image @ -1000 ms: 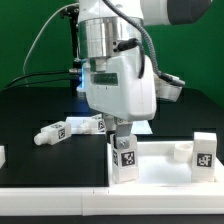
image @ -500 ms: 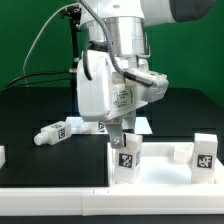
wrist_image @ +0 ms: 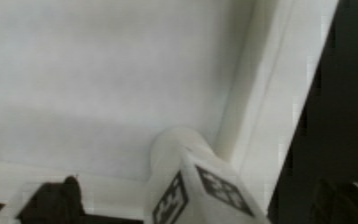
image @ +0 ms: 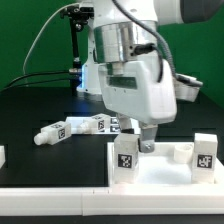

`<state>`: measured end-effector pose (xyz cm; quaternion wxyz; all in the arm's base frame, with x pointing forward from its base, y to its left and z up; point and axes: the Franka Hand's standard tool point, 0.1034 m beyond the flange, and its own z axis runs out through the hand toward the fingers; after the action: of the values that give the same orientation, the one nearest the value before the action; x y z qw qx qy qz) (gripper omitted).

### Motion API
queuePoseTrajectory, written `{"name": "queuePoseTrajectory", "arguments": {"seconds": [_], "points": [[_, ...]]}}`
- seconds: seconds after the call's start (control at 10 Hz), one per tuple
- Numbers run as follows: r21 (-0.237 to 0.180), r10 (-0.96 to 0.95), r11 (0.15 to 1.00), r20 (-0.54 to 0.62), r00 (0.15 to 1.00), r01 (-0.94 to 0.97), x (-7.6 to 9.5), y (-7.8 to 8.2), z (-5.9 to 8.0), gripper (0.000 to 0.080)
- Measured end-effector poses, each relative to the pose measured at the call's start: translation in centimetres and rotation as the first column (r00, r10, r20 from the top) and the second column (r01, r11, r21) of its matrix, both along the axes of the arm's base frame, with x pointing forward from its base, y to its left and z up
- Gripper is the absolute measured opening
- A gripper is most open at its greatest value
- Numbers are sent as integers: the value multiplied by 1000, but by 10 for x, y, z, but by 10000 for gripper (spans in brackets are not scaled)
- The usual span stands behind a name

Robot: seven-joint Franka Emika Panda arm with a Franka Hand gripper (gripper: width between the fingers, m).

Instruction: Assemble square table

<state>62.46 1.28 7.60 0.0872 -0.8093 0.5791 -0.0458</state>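
- arm hangs over the near half of the black table (image: 30,105), wrist pointed down, gripper (image: 146,144) low over the back rim of the square panel (image: 165,172).
- panel lies flat at the front, toward the exterior view's right, raised rim up.
- two legs stand upright on the panel: one leg (image: 125,157) at its corner on the exterior view's left, tag facing the camera; the other leg (image: 205,152) near the exterior view's right edge.
- gripper tips sit on either side of the first upright leg, one behind it and one on its right in the exterior view; contact not clear.
- two loose legs lie on their sides on the table behind the panel: one (image: 52,133) farther left, one (image: 93,124) just left of the gripper.
- wrist view: panel floor (wrist_image: 105,80), rim (wrist_image: 265,100), a tagged leg (wrist_image: 202,185) close by, two dark fingertips (wrist_image: 55,200) at the frame edge.
- grip state: the jaws are wide apart; nothing visibly held.
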Motion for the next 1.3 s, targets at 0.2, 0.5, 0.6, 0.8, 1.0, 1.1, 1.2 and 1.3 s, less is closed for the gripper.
{"name": "queuePoseTrajectory", "arguments": {"seconds": [0.2,0.5,0.6,0.8,1.0,1.1,1.2,1.3], "points": [[-23,118,993,10,993,-118,0,-1,0,649],[-146,619,775,-21,785,-615,11,-10,2,649],[-158,668,732,-27,744,-663,11,-11,2,649],[-161,682,718,-29,731,-677,11,-11,2,499],[-155,651,747,-28,758,-647,10,-13,1,360],[-143,587,799,-24,810,-583,10,-14,1,288],[-131,516,848,-20,856,-514,10,-15,1,288],[-94,343,935,-13,939,-342,9,-15,1,288]]}}
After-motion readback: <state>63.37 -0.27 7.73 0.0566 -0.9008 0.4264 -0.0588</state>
